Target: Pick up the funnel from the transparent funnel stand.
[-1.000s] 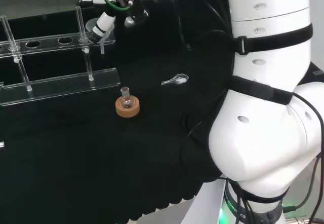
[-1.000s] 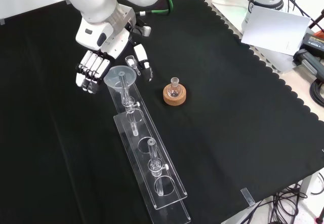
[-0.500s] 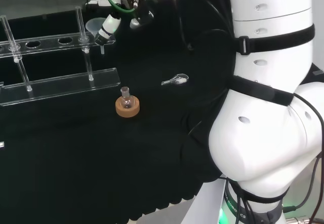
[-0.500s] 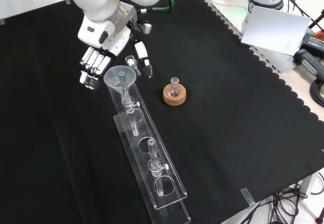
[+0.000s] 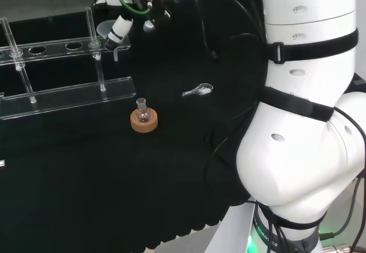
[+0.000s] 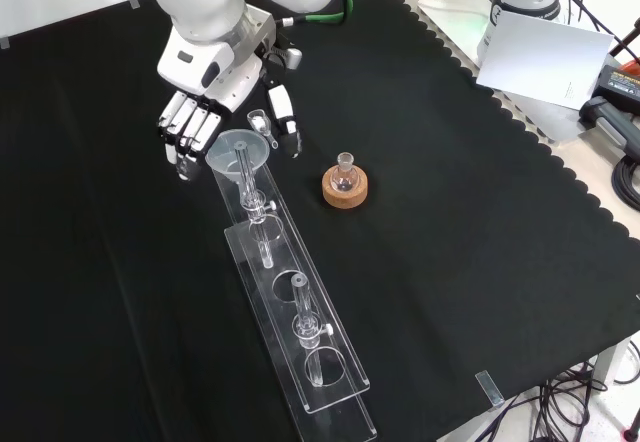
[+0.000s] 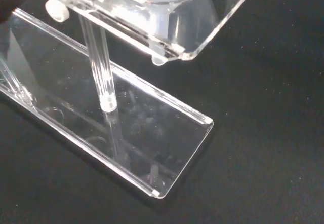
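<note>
Item: we note the funnel (image 6: pixel 240 151) seated upright, stem down, in the far end of the transparent funnel stand (image 6: pixel 318 371), with the hand (image 6: pixel 190 122) just behind it in the front view, fingers relaxed, holding nothing.

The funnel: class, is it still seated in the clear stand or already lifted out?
Still seated. In the front view the funnel sits in the stand, stem hanging below; the hand is beside it, fingers not closed round it.
</note>
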Motion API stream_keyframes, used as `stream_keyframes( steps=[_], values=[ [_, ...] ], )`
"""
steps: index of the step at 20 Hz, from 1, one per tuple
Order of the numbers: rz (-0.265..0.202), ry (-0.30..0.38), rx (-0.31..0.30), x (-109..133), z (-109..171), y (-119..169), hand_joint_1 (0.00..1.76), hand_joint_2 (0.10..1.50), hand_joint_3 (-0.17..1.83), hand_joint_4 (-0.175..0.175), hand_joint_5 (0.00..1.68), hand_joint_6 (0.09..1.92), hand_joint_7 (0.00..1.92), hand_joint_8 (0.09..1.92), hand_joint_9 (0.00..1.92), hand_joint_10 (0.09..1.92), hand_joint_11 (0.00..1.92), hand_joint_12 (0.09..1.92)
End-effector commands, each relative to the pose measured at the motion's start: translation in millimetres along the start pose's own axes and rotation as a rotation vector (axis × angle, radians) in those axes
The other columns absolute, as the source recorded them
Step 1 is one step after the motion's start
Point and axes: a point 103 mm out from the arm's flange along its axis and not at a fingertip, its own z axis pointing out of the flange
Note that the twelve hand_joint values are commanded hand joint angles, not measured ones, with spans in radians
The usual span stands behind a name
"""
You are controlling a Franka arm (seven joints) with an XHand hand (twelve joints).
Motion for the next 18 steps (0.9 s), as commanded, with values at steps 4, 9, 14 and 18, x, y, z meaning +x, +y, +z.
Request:
stream_keyframes(
  steps=[4,9,14,18],
  values=[
    [-0.001,-0.035,0.024,-15,5,-1,0.64,0.64,0.01,-0.053,0.22,0.09,0.27,0.66,0.04,0.96,0.00,1.53],
    [-0.006,-0.043,0.018,-21,3,-1,0.65,0.65,0.02,-0.038,0.32,0.09,0.41,0.62,0.15,0.93,0.00,1.55],
    [0.004,-0.030,0.016,-4,-4,13,0.66,0.66,0.03,-0.020,0.49,0.09,0.60,0.56,0.32,0.85,0.00,1.55],
    [-0.010,-0.029,0.006,-27,5,0,0.68,0.67,0.04,-0.017,0.58,0.09,0.71,0.53,0.40,0.80,0.00,1.55]
  ],
)
